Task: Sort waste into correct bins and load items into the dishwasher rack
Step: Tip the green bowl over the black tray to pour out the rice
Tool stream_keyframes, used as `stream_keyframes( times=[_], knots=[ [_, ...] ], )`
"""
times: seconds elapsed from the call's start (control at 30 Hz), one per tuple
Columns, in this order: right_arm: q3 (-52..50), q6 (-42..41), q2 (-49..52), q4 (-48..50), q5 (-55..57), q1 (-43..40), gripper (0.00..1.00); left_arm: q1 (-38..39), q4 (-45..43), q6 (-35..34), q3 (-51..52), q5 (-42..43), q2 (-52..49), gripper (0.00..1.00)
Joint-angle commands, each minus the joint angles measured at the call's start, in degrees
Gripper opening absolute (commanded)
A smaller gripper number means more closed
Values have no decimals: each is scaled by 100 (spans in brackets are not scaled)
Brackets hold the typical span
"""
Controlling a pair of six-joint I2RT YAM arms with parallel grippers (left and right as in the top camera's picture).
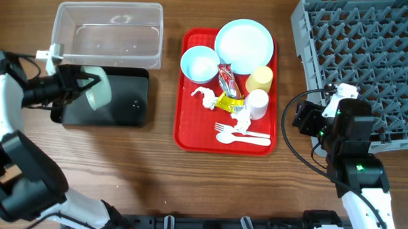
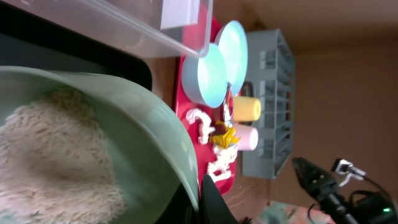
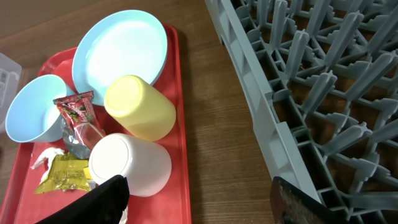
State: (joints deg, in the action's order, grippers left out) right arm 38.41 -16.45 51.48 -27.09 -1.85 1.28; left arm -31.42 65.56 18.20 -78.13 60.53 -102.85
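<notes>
Rice grains (image 2: pixel 50 155) sit heaped in the tilted pale bowl (image 2: pixel 155 130), loose and matte against smooth, rounded plastic. Left gripper (image 1: pixel 79 83) is pinched tight on the bowl's rim, holding it over the left half of the black tray (image 1: pixel 133 102), just beside the clear tub (image 1: pixel 107 57). Looks like tipping out is the step here. I'd roll the wrist slowly and keep the lip low over the tray's middle, since that tray is shallow and smooth and grains could skip out. Right gripper (image 3: pixel 205 202) hangs spread and empty off the right edge of the red tray (image 1: pixel 183 127), by the white cup (image 3: pixel 134 165) and near the peg-studded grey rack (image 1: pixel 370 39).
</notes>
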Motion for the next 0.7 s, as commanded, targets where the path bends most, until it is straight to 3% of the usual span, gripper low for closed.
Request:
stream_keyframes(
  times=[0.0,0.27,0.67],
  knots=[
    [149,-7,7,-20,96,-24,76,-251,-70,315,68,1078,-490,4],
    [149,-4,7,-109,96,-24,76,-326,-114,584,68,2940,-1333,4],
    [149,-9,7,-286,94,-24,79,-326,153,492,66,2983,-1331,4]
  ],
)
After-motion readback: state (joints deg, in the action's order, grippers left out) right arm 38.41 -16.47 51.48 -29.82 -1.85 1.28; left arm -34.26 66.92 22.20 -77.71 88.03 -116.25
